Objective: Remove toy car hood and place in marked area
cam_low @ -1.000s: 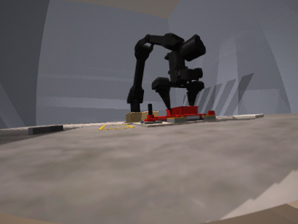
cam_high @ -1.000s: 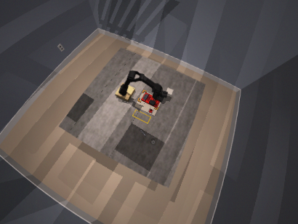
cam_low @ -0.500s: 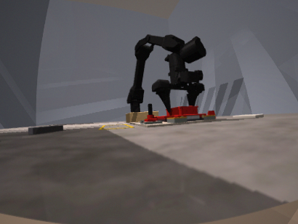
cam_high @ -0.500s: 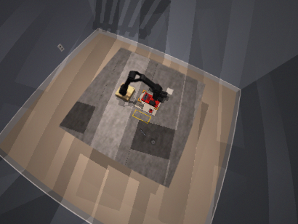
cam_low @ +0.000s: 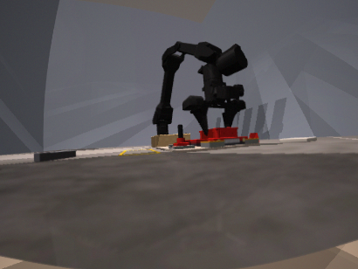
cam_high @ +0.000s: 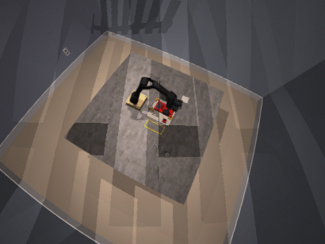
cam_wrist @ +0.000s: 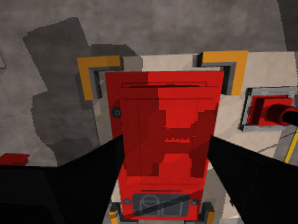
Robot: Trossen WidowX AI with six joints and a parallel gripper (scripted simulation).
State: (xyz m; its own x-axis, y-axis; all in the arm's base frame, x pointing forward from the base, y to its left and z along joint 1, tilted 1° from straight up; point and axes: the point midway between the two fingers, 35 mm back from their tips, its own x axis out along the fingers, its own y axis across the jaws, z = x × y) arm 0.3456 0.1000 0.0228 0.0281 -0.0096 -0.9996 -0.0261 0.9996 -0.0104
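Observation:
The toy car (cam_wrist: pixel 114 82) is a flat red body between yellow-and-grey corner brackets on a pale board. Its hood (cam_wrist: pixel 175 107) (cam_low: pixel 224 133), a raised red box, sits on top of it. My gripper (cam_wrist: pixel 164 138) (cam_low: pixel 216 130) is shut on the hood, pointing down, one finger at each long side. I cannot tell any gap between hood and car. The marked area is a yellow outline (cam_high: pixel 153 130) (cam_low: pixel 122 153) on the table beside the board; one line of it shows at the right edge of the wrist view. In the top view the arm partly hides the hood.
A red piece with a black upright post (cam_low: pixel 180 141) (cam_wrist: pixel 257 111) stands on the board, on the side toward the marked area. A white flat block (cam_high: pixel 185 99) lies beyond the board. A dark bar (cam_low: pixel 54 155) lies at the left in the exterior view. The arm's base stands on a tan block (cam_low: pixel 170 141).

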